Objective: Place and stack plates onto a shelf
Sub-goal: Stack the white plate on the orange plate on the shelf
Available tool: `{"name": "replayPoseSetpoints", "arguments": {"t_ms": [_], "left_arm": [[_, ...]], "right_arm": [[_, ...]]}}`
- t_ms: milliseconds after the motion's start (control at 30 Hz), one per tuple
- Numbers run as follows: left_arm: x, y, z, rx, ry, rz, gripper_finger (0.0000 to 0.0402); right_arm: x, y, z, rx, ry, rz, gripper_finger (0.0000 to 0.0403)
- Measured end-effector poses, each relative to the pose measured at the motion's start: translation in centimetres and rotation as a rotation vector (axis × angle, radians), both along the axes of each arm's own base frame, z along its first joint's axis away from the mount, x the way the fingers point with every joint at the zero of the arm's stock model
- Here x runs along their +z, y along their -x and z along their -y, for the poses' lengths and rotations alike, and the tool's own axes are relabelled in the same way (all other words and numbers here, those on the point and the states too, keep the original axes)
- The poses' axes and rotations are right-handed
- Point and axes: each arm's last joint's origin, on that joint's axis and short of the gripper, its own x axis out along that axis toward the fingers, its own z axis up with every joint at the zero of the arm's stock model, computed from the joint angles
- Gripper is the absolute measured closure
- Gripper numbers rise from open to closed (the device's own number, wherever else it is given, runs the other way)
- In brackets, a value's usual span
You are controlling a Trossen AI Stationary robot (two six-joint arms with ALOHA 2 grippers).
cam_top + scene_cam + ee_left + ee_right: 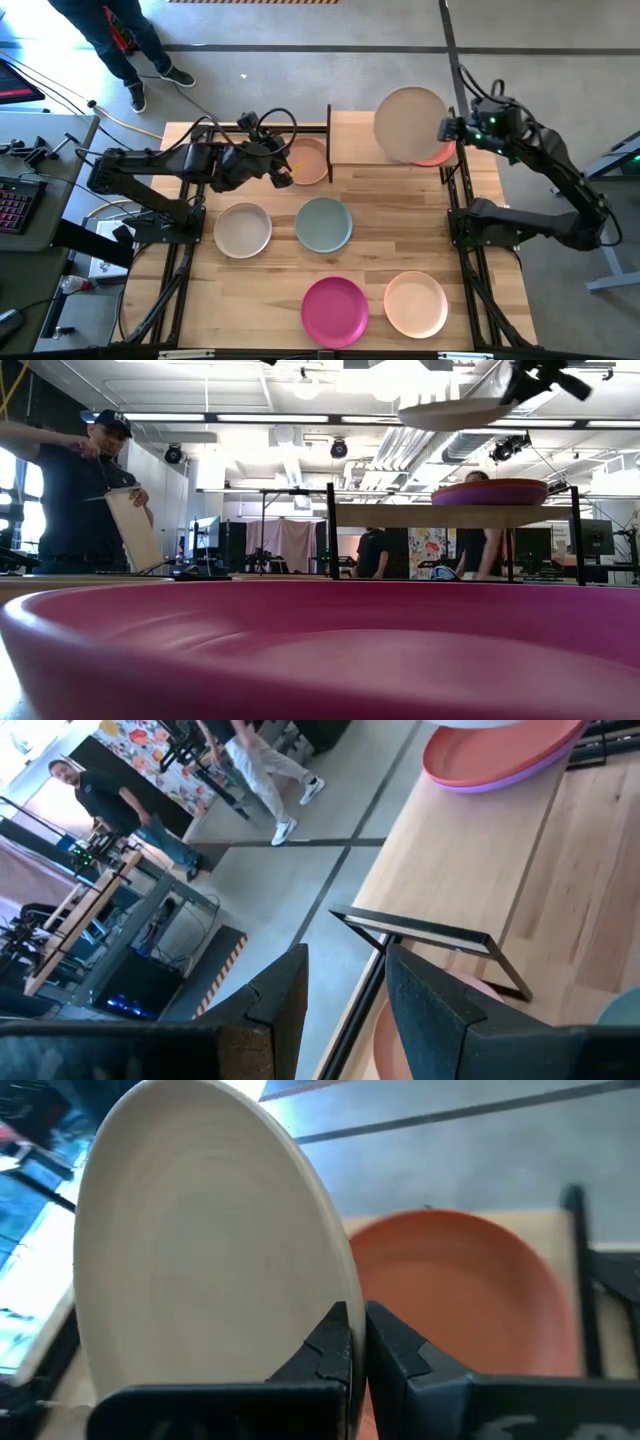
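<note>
Right gripper [447, 129] above the right end of the shelf [360, 140], fingers pinched shut on the rim of a cream plate [408, 123] held roughly level over the stack. Stack on the shelf [455, 514]: a rust-orange plate [450, 1290] on top, a purple plate [490, 494] beneath it, 2 plates as far as visible. Cream plate [450, 412] well clear of the stack in the low view, so lowering not yet begun. Best done by centring the cream plate over the rust-orange one first, then descending straight and slow, keeping it level so the far edge does not catch the rim below. Release only once the plate rests in the stack; then back the fingers out sideways along the rim, away from the black upright [580, 1270] nearby, to avoid dragging the stack toward the shelf's edge. Left gripper [284, 176] waiting near the left end of the shelf, fingers [425, 1005] parted and empty, just beside a peach plate [306, 160] to the left of the shelf. Still on the bench [470, 230]: another cream plate [243, 229], a grey-teal plate [323, 223], a magenta plate [335, 310] and a pale pink plate [416, 303].
</note>
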Motion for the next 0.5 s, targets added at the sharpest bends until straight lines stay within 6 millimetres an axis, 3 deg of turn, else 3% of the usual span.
{"name": "replayPoseSetpoints", "arguments": {"t_ms": [200,500], "left_arm": [[0.0,0.0,0.0,-0.001,0.0,-0.002,0.0278],[0.0,0.0,0.0,-0.002,0.001,-0.001,0.0278]], "right_arm": [[-2.5,2.2,-1.3,-0.06,-0.046,0.018,0.0403],[-6.4,5.0,-3.7,-0.187,-0.094,0.214,0.0403]]}}
